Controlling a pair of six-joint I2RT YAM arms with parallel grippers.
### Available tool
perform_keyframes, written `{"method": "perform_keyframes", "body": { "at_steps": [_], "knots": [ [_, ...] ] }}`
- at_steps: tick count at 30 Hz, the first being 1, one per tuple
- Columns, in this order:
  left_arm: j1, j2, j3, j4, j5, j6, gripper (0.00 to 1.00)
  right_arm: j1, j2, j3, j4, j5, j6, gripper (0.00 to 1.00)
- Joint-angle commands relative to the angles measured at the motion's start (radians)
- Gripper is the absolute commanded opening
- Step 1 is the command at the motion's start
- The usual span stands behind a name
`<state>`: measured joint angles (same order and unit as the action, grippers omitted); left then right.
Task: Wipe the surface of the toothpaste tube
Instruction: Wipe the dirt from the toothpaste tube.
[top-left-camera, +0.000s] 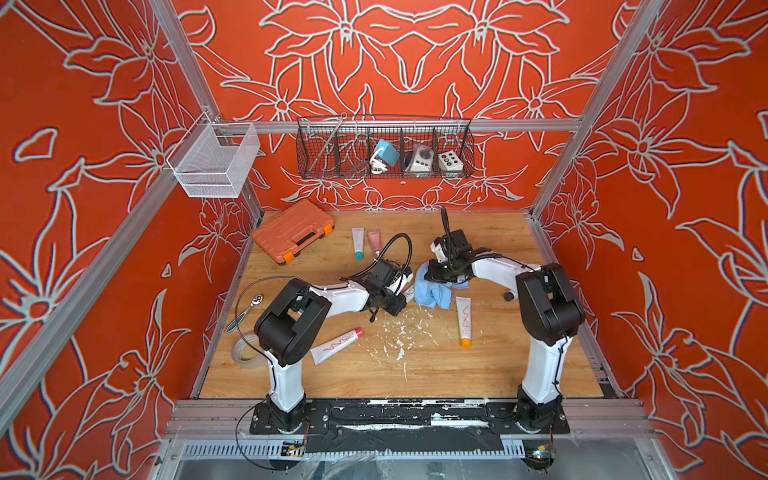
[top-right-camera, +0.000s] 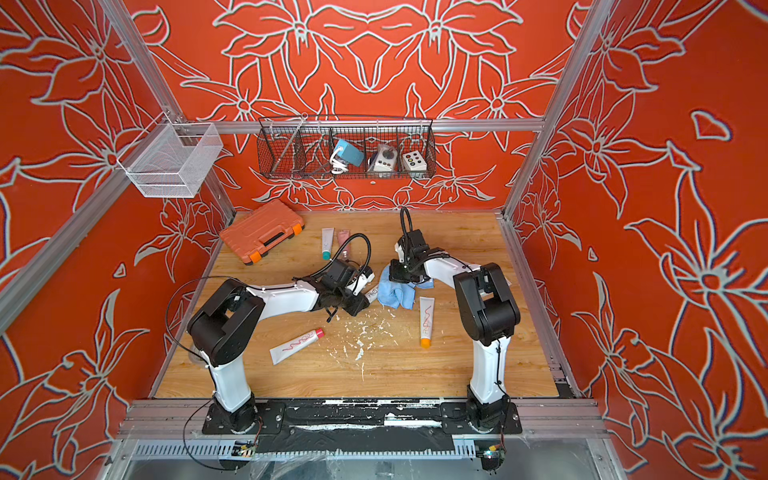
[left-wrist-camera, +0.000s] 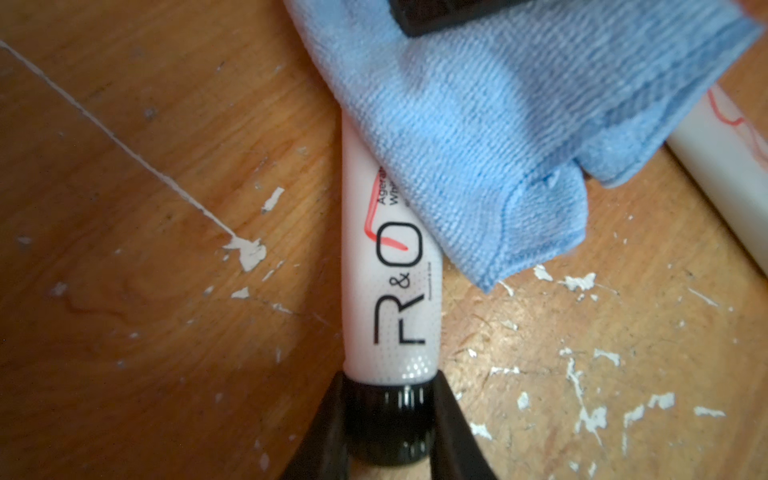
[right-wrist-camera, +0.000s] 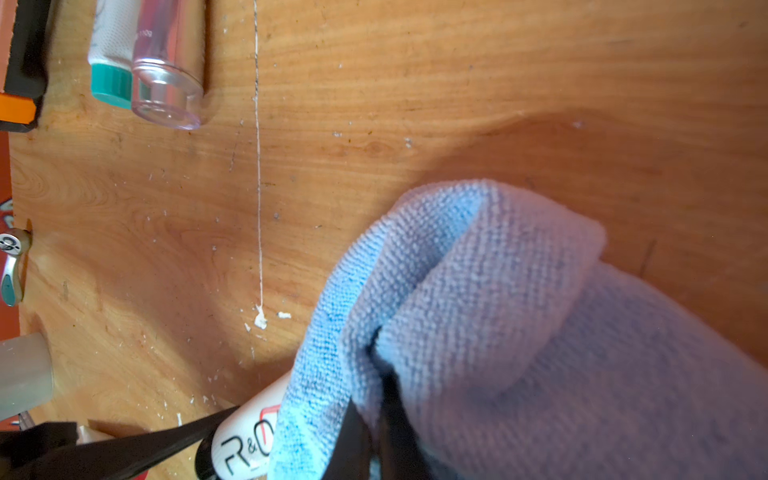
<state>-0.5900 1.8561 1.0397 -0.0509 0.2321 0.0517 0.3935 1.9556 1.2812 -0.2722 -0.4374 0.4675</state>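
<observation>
Two grips we log, left gripper (left-wrist-camera: 390, 419) clamped on toothpaste tube (left-wrist-camera: 390, 299) cap, right gripper (right-wrist-camera: 374, 424) at its 2 o'clock, pinching blue cloth (right-wrist-camera: 498, 311) over tube

The toothpaste tube (left-wrist-camera: 390, 299) is smooth white plastic with a soft sheen, and its black cap (left-wrist-camera: 388, 419) is glossy and ribbed. The blue cloth (left-wrist-camera: 478, 145) is matt microfibre, finely looped. The wooden tabletop (left-wrist-camera: 145, 270) shows varnished grain, scratched and flecked with chipped white. My left gripper (left-wrist-camera: 390, 380) has matt black plastic fingers (left-wrist-camera: 324, 440).
</observation>
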Motion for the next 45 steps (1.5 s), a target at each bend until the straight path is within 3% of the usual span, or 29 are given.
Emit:
{"method": "perform_keyframes", "body": {
  "at_steps": [1,31,38,45],
  "knots": [
    [0.002,-0.003,0.000,0.016,0.033,0.008,0.17,0.010,0.019,-0.020,0.068,-0.031,0.027,0.00],
    [0.035,-0.004,-0.004,0.025,0.043,-0.038,0.15,0.180,-0.105,-0.395,0.433,-0.160,0.280,0.00],
    [0.036,-0.009,-0.007,0.025,0.048,-0.036,0.15,0.199,-0.114,-0.403,0.442,-0.173,0.284,0.00],
    [0.036,-0.022,-0.018,0.028,0.055,-0.033,0.15,0.189,-0.083,-0.335,0.329,-0.110,0.206,0.00]
  ]
}}
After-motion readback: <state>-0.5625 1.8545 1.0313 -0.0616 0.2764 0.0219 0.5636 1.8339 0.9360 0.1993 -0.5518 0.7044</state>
